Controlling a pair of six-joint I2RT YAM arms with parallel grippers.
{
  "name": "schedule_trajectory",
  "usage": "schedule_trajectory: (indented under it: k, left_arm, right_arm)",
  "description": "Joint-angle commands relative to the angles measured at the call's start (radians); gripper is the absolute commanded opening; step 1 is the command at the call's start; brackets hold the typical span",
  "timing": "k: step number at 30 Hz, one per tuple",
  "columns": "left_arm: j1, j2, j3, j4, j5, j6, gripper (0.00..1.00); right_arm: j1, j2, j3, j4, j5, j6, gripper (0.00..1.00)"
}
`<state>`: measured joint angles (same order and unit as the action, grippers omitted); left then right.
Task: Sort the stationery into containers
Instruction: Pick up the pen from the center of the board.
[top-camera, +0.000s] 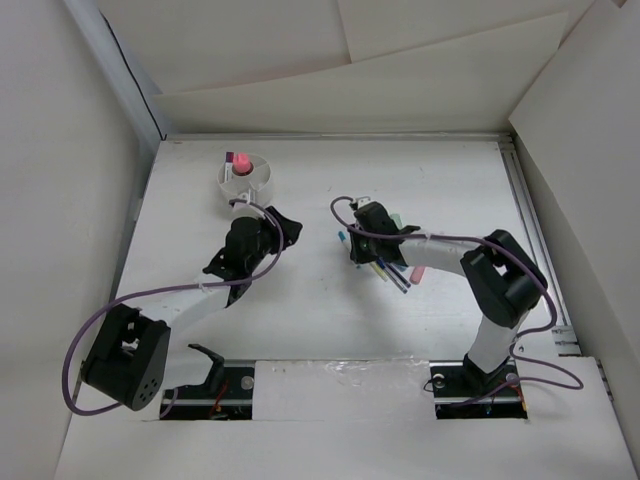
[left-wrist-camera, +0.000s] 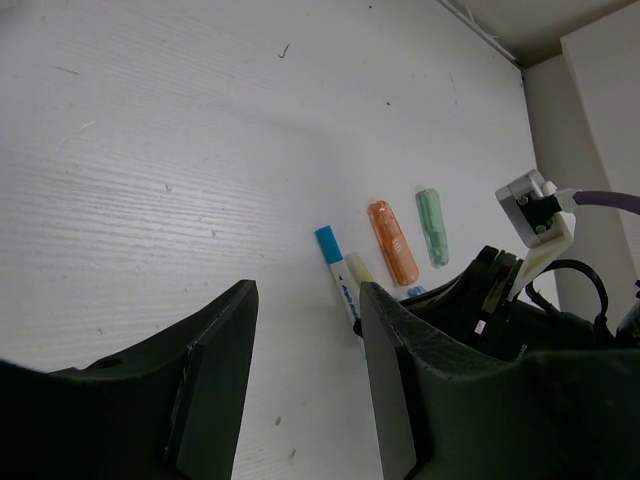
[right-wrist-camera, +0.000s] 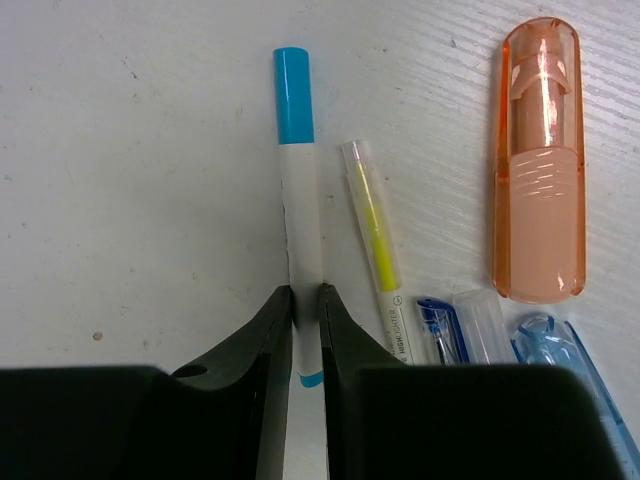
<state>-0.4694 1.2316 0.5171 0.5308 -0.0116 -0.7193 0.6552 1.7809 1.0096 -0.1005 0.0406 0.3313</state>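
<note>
1. Two arms show in the top view. The left gripper (top-camera: 272, 228) hangs near the white cup (top-camera: 246, 180) at the far left of the table (top-camera: 300, 320). A pink-capped glue stick (top-camera: 241, 162) stands in one of the cup's compartments. The right gripper (top-camera: 357, 243) is low at the far end of the loose stationery, right of centre. No writing is legible from here.
2. Seen from the left wrist, that claw stands partly spread with nothing between its fingers. Beyond it the blue-capped pen (left-wrist-camera: 338, 275), an orange stick (left-wrist-camera: 393, 242) and a green stick (left-wrist-camera: 433, 227) lie flat on the table.
3. Seen from the right wrist, the right claw is narrow, both pads pinching the blue-capped pen low on its white barrel, near the tail.
   - The pen looks light, stiff and smooth. Held this far from its middle, I think it may swivel or slip, so a hold nearer mid-barrel would be steadier.
   - A yellow highlighter (right-wrist-camera: 375, 240) lies just beside it, not touching. Tiny print on its barrel seems to read "highlighter". I can make out no brand.
</note>
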Motion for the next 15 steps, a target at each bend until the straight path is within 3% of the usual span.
schedule_trajectory:
  k: [1, 6, 11, 15]
  left_arm:
    - [0.0, -0.012, 0.044, 0.012, 0.035, -0.015, 0.42]
    - [0.0, 0.006, 0.053, 0.012, 0.079, -0.025, 0.43]
    - [0.0, 0.049, 0.09, 0.012, 0.151, -0.034, 0.54]
    - [0.0, 0.132, 0.13, 0.012, 0.229, -0.043, 0.55]
  right_arm:
    - [0.024, 0.003, 0.03, -0.005, -0.016, -0.012, 0.06]
    - [0.035, -0.06, 0.008, 0.028, -0.039, -0.021, 0.03]
    - [0.035, -0.126, -0.026, 0.074, -0.077, -0.021, 0.02]
    - [0.035, -0.167, -0.046, 0.093, -0.106, -0.031, 0.02]
